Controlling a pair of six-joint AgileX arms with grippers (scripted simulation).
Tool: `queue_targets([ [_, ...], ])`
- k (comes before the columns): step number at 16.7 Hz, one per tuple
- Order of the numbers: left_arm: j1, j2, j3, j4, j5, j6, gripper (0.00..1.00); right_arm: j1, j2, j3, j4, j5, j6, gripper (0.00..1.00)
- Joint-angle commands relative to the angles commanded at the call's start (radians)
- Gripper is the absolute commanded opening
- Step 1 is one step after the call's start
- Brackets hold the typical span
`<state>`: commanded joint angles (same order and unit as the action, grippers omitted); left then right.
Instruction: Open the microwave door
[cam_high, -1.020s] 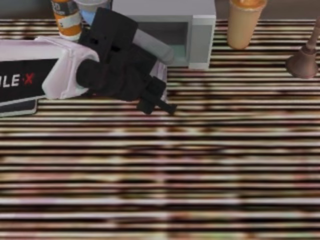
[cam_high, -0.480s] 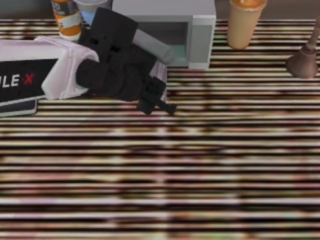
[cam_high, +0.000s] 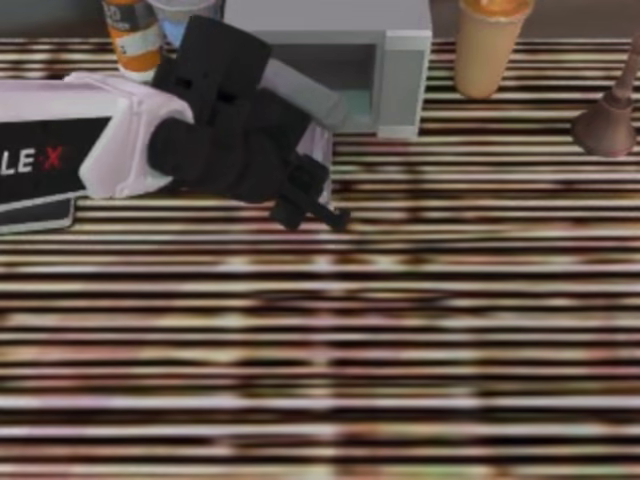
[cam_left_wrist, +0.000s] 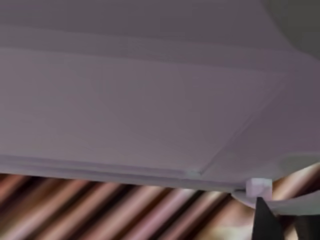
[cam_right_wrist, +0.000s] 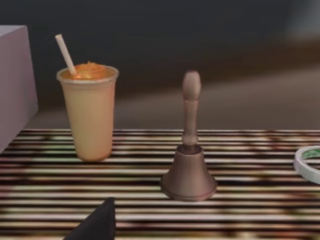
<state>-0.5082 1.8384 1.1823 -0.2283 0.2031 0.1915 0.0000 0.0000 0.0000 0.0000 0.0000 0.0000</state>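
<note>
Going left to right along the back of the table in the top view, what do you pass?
Orange bottle → microwave → tan cup → brown bell.

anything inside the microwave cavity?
The small light-grey boxy microwave shows a pale teal-grey interior with nothing in its exposed part. The left arm's black claw and the swung-out grey-framed door cover the cavity's left portion.
</note>
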Motion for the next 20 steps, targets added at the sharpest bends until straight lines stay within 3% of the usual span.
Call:
queue_targets([
  [4, 0.019, -0.009, -0.009, -0.005, 0.022, 0.037, 0.0, 0.0, 0.0, 0.0, 0.0, 0.0, 0.0, 1.0],
  [20, 0.019, -0.009, -0.009, -0.005, 0.022, 0.037, 0.0, 0.0, 0.0, 0.0, 0.0, 0.0, 0.0, 1.0],
])
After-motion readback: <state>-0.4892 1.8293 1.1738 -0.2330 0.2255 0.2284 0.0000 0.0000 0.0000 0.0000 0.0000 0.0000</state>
